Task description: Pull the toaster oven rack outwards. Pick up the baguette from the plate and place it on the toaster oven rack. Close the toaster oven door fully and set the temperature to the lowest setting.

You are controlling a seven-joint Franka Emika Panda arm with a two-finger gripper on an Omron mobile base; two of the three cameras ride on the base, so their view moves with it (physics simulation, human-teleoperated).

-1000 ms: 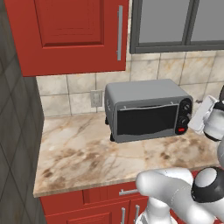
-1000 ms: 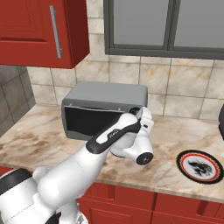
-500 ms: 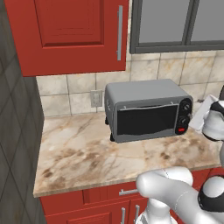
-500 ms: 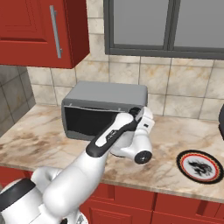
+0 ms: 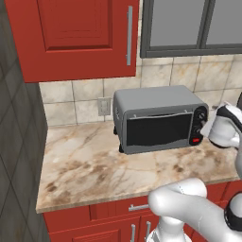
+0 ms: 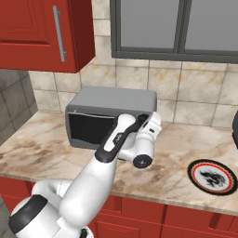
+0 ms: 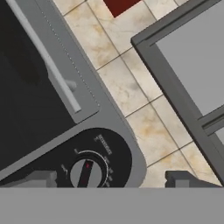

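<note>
Toaster oven (image 5: 158, 119) sits on the marble desk (image 5: 90, 165) against the tiled wall, its dark glass toaster oven door (image 5: 158, 130) shut flat against the front. The pincer (image 7: 111, 180) hovers right at the oven's control strip, at the end away from the wall outlet, with its jaws spread wide and nothing between them. In the hand view, one fingertip (image 7: 40, 179) stands over the control strip beside the door and the other (image 7: 188, 179) lies past the oven's side over the tiled wall, so a round knob (image 7: 87, 173) with a red mark sits between them, just ahead; whether either tip touches the oven I cannot tell.

From the left base view, the control strip shows in full, with round knobs and a red light (image 5: 195, 140) at the bottom, while the robot's wrist crowds the strip from the side. From the right base view, the arm covers that strip, but a round plate (image 6: 212, 176) with a red rim and dark pattern shows on the desk, well apart from the oven.
</note>
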